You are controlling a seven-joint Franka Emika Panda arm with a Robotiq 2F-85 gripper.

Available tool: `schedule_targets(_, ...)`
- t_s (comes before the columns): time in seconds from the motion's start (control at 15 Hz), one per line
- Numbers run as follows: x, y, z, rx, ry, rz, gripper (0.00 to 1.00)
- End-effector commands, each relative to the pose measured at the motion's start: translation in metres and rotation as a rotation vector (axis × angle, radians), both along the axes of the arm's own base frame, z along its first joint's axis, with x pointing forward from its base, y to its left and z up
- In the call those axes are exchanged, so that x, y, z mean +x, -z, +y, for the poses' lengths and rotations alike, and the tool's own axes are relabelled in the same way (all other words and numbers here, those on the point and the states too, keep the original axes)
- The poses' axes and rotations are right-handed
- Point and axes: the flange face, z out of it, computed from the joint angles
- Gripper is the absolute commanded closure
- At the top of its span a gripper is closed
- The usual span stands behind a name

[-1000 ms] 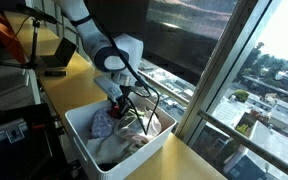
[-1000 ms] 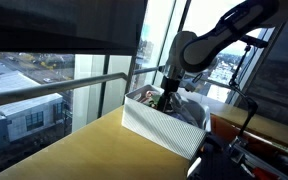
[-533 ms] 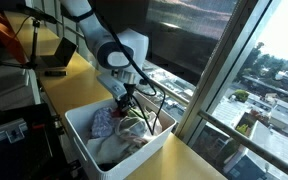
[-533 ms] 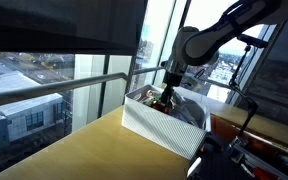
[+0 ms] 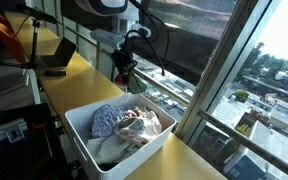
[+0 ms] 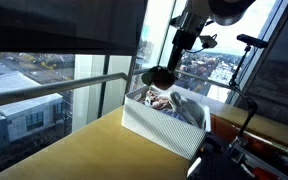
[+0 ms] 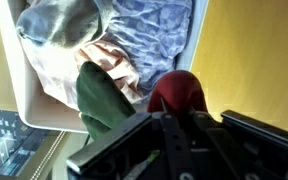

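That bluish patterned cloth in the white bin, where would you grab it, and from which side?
Pinch a raised fold near the top of the bluish patterned cloth, coming straight down from above. It lies crumpled in a soft heap among other cloths, and the walls of the white bin stand round it, so a sideways approach looks blocked.

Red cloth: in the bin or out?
Out: red cloth hangs from the shut gripper above the white bin, clear of the pile.

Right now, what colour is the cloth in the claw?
The cloth is dark red and green, clearest in the wrist view.
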Motion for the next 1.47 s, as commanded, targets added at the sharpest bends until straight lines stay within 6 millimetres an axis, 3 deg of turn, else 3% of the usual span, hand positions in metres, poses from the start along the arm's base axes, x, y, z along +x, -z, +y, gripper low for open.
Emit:
schedule_targets(0.0,-0.024,-0.045,0.077,-0.047,-0.088,-0.017,0.97)
schedule_targets(0.07,-0.03,-0.05,0.099,-0.052,-0.119,-0.012,0.97)
schedule_targets(0.27,-0.046,-0.027,0.166,-0.062,-0.212,0.016,0.97)
schedule_targets(0.4,-0.053,-0.015,0.193,-0.065,-0.258,0.034,0.97)
schedule_targets(0.6,-0.047,0.013,0.209,-0.075,-0.289,0.063,0.97)
schedule_targets(0.87,-0.031,0.029,0.211,-0.094,-0.299,0.086,0.97)
schedule_targets(0.93,-0.028,0.03,0.212,-0.097,-0.303,0.092,0.64)
schedule_targets(1.0,-0.026,0.03,0.214,-0.097,-0.303,0.091,0.62)
schedule_targets(1.2,-0.022,0.026,0.215,-0.096,-0.298,0.086,0.41)
schedule_targets(1.4,-0.015,0.014,0.199,-0.102,-0.274,0.066,0.2)
